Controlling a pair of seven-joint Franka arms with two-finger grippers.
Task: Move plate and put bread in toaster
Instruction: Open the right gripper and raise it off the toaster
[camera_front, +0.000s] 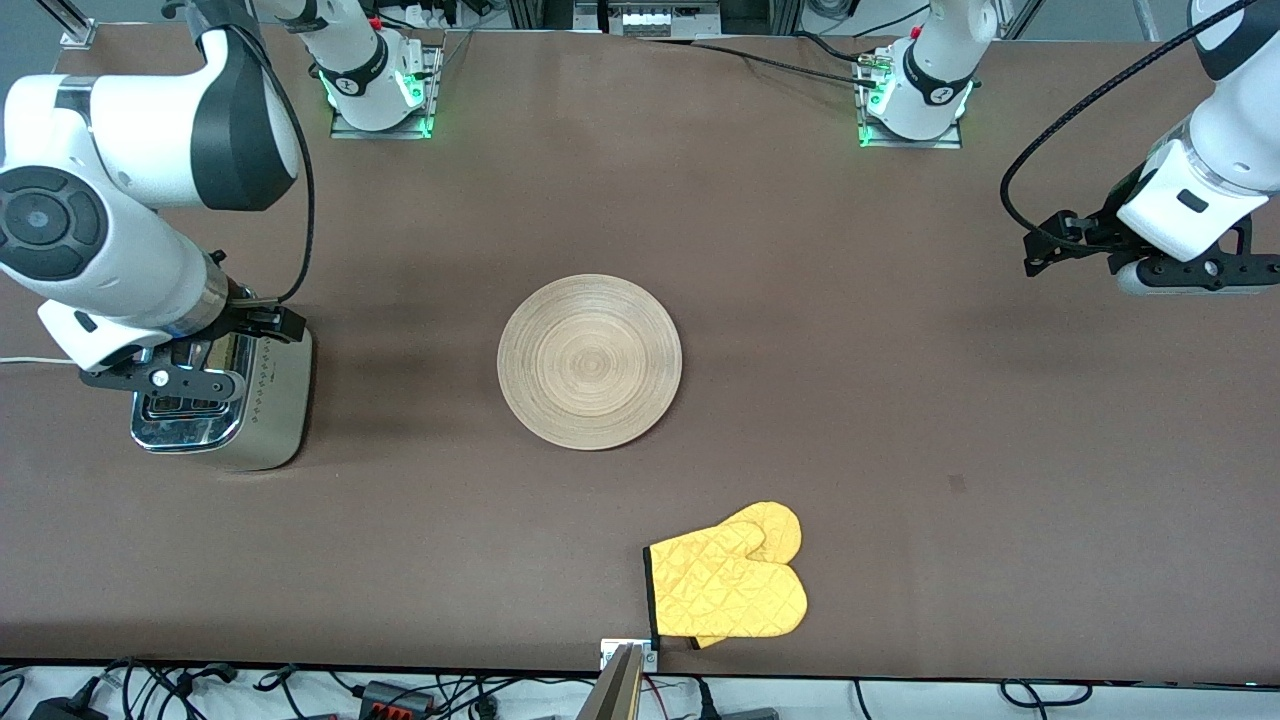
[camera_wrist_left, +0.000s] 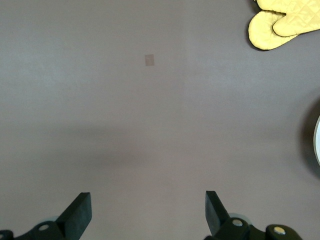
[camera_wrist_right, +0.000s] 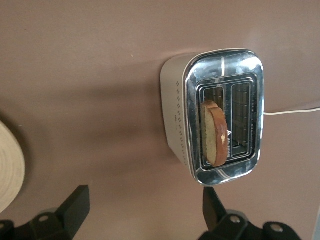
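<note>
The light-wood plate (camera_front: 590, 362) lies empty at the middle of the table; its edge shows in the right wrist view (camera_wrist_right: 7, 170). The silver toaster (camera_front: 270, 400) stands at the right arm's end of the table. The bread (camera_wrist_right: 215, 132) stands upright in one slot of the toaster (camera_wrist_right: 175, 115), its crust sticking out; the other slot is empty. My right gripper (camera_wrist_right: 144, 200) is open and empty, up over the toaster (camera_front: 165, 378). My left gripper (camera_wrist_left: 146, 200) is open and empty, waiting over bare table at the left arm's end (camera_front: 1195, 272).
A yellow oven mitt (camera_front: 728, 585) lies near the table's front edge, nearer to the front camera than the plate; it also shows in the left wrist view (camera_wrist_left: 285, 25). The toaster's white cord (camera_front: 30, 360) runs off the right arm's end of the table.
</note>
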